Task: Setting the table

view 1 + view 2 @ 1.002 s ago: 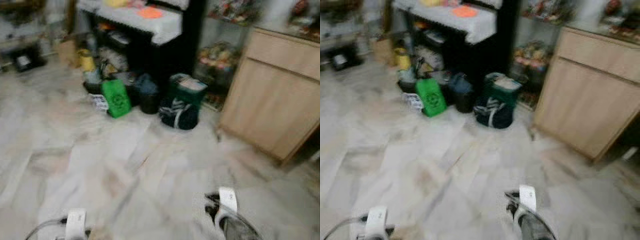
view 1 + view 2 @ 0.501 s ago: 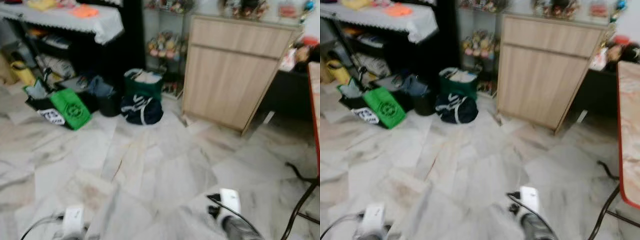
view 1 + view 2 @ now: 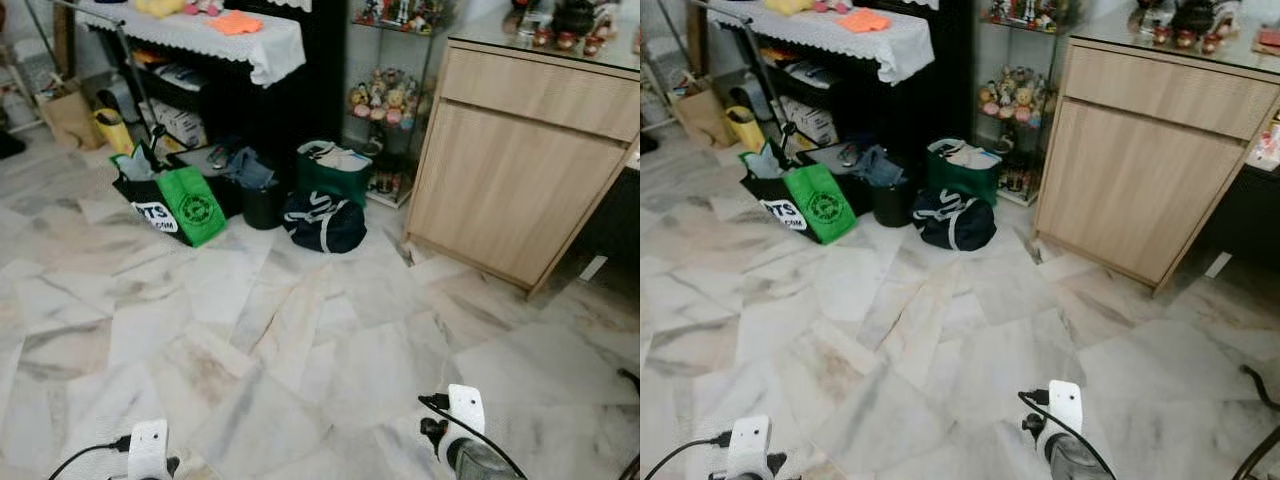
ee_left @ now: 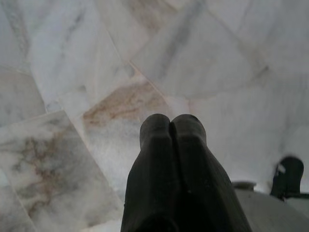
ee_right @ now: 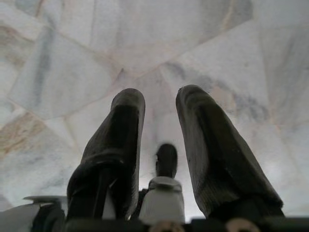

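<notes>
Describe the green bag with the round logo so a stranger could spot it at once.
Start at the black shelf unit with the white lace cloth. A cluster of bags sits on the marble floor at its foot. The green bag leans at the cluster's robot-left end, bright green with a dark round logo, unlike the dark duffel and the dark green tote.

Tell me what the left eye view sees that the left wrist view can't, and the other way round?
The left eye view takes in the room: a green shopping bag, a dark duffel bag and a wooden cabinet standing on the floor. The left wrist view looks close along the left gripper, whose two black fingers are pressed together and hold nothing. Both see the same pale marble floor with brownish streaks.
</notes>
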Available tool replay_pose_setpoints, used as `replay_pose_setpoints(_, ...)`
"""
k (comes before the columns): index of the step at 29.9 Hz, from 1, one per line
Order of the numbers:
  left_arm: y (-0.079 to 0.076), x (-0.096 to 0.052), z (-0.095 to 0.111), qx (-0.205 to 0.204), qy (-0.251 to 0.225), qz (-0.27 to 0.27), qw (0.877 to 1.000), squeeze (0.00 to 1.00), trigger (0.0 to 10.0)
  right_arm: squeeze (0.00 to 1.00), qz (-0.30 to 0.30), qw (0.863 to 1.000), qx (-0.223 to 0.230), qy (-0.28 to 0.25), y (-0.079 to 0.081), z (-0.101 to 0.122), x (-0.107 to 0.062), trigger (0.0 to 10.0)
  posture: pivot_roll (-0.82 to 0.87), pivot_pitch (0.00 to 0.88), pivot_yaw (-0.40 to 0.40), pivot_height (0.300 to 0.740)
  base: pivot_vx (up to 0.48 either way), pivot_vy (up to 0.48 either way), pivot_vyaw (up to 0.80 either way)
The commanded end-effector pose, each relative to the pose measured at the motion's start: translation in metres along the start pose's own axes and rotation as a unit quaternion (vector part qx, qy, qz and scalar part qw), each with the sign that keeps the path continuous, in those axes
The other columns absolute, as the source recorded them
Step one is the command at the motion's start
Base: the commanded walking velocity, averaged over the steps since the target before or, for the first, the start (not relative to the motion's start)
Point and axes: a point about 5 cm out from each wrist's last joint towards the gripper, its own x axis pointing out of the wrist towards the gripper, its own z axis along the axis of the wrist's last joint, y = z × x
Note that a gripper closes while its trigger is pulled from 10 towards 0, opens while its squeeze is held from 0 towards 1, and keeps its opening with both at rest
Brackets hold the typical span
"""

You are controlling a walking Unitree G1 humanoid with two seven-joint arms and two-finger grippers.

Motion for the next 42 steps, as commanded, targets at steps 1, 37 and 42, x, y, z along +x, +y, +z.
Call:
replay_pose_setpoints(1, -0.004, 0.000, -0.001, 0.001, -0.001, -0.006, 1.000, 0.00, 10.0, 0.00, -0.009, 1.000, -0.003, 0.000, -0.006, -0.001, -0.001, 10.0, 0.08, 0.000, -0.015, 0.740, 0.000, 0.000, 0.00)
replay_pose_setpoints(37, -0.009, -0.001, -0.005, 0.017, -0.001, -0.009, 1.000, 0.00, 10.0, 0.00, -0.022, 1.000, 0.012, -0.010, -0.014, -0.005, -0.003, 10.0, 0.12, 0.000, -0.046, 0.740, 0.000, -0.015, -0.42)
replay_pose_setpoints(42, 0.001, -0.002, -0.007, 0.011, 0.000, 0.003, 1.000, 0.00, 10.0, 0.00, -0.018, 1.000, 0.018, -0.011, -0.010, -0.003, -0.002, 10.0, 0.09, 0.000, -0.029, 0.740, 0.000, -0.289, 0.00)
